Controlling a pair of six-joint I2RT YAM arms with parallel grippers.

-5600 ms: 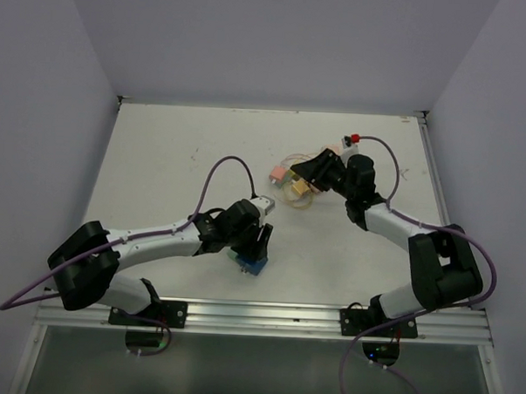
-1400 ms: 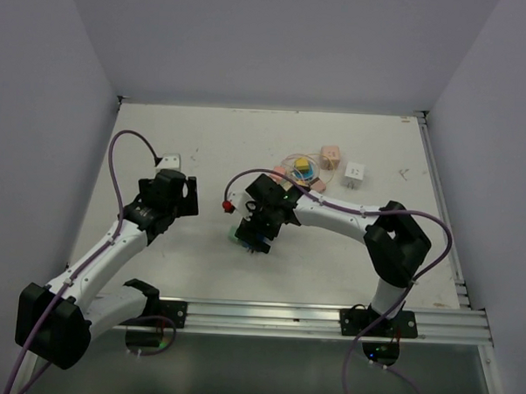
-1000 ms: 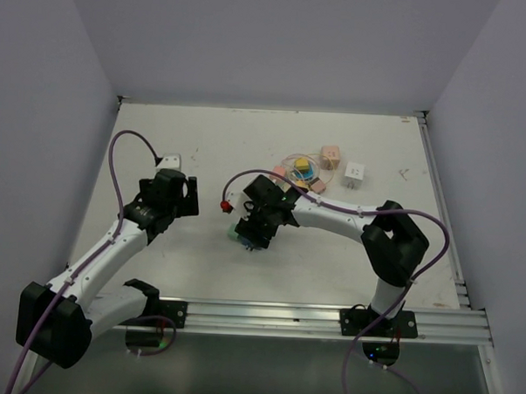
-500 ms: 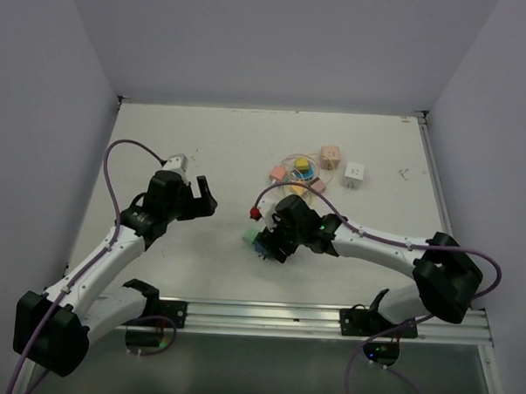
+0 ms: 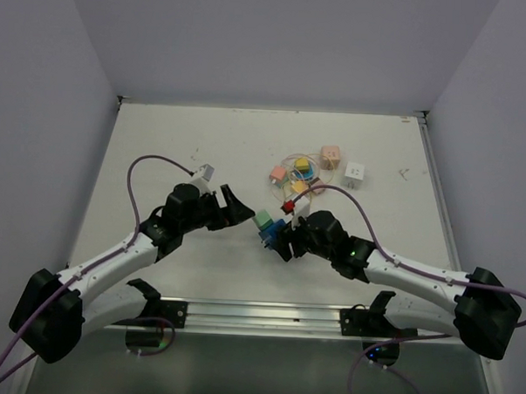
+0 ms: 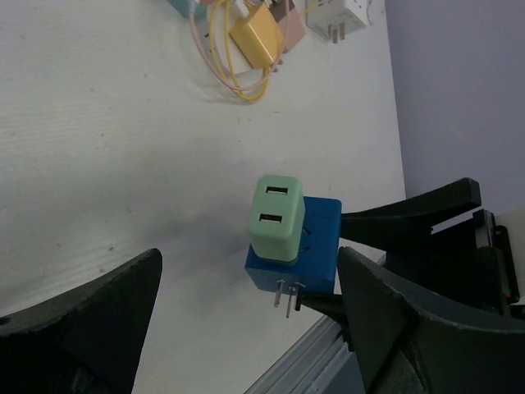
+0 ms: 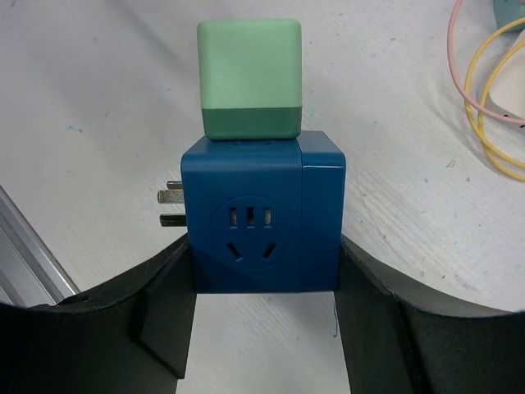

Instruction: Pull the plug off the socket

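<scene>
Your right pincer [image 7: 264,267] is pinching the blue socket cube [image 7: 262,222] by its sides. The green plug [image 7: 249,78] is seated in its far face, seemingly held just above the table [image 5: 160,149]. Your left pincer [image 6: 250,271] is spread wide, facing the plug but clear of it. Next, close on the green body and pull straight out.

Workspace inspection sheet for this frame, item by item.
Surface: white table, faint scuffs.
Job's things: green plug seated in blue socket, not yet pulled.
Clutter: pink charger, peach cube and white cube, grouped at the far side.
Hands: left hand open, short of the plug; right hand shut on the socket's sides.
Cables: purple cables looping off both arms; pink and yellow cables among the chargers.
Surroundings: plain walls; metal rail at the near edge.
</scene>
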